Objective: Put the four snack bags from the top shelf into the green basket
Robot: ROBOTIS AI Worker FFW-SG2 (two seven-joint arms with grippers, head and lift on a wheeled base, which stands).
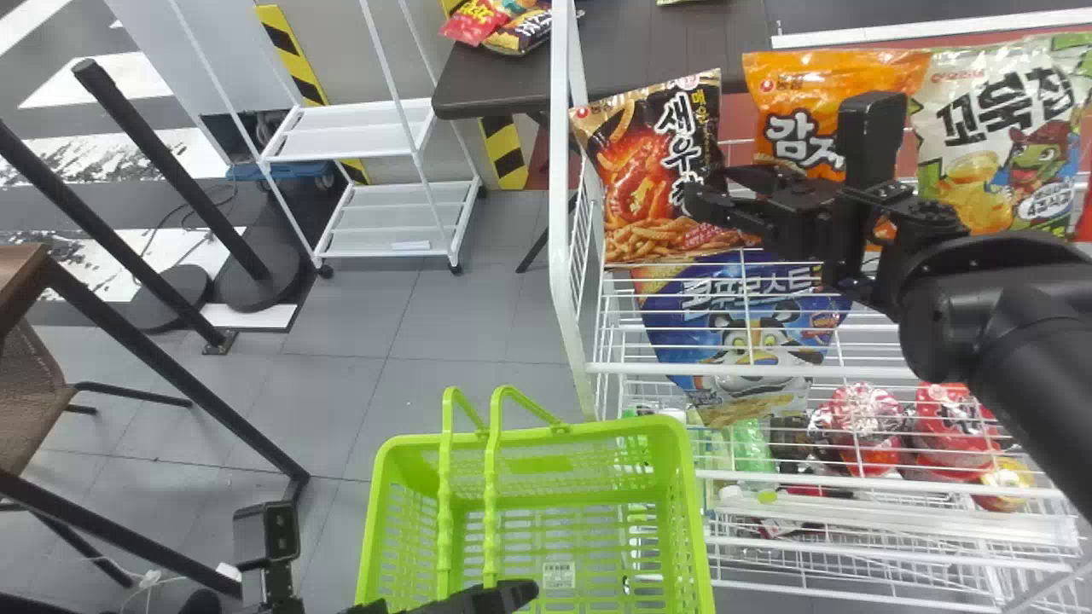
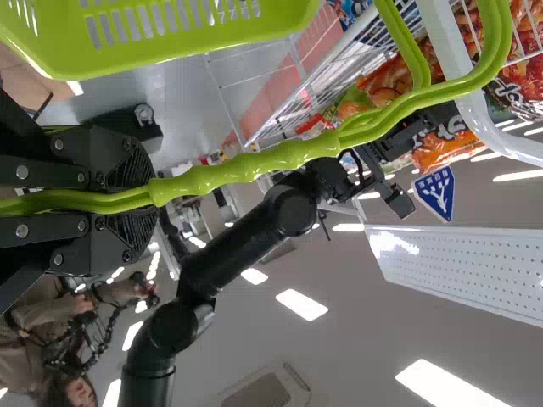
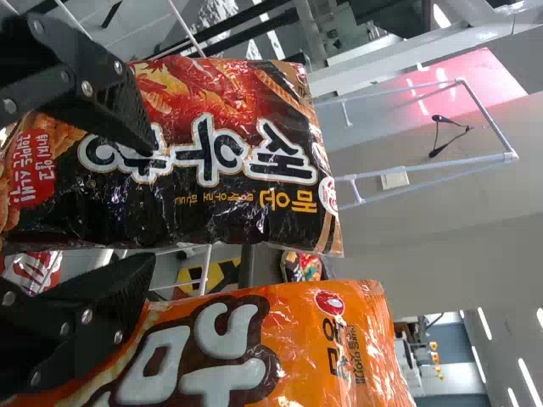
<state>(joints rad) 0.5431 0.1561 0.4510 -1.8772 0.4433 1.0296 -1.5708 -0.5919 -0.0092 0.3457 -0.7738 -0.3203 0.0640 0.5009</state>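
Left hand (image 1: 503, 593) is right at the green basket (image 1: 689, 495), clenched on its two handles (image 1: 491, 512). Basket's below the near end of the shelf (image 1: 853, 372), and the four snack bags are all up off to its right, outside it.

Just right of the basket, lower down in the rack, there are some red packs (image 1: 949, 426). Blue bag (image 1: 682, 315) is up and right from the basket, showing through the white wires, tilted a bit.

Farther past that, the right hand (image 1: 712, 186) is up and right of the basket, fingers apart, nothing grasped. It's in front of the black bag (image 1: 636, 170) and the orange bag (image 1: 819, 72), one finger over each in the wrist view. Those two are pretty much upright, black one closest to the basket side, then orange, then the white bag (image 1: 972, 162) farthest right of the basket.

Way beyond the basket there's a dark counter (image 1: 478, 85) with more snacks (image 1: 478, 19) on it, and a white cart (image 1: 358, 132) back and to the left of the basket.
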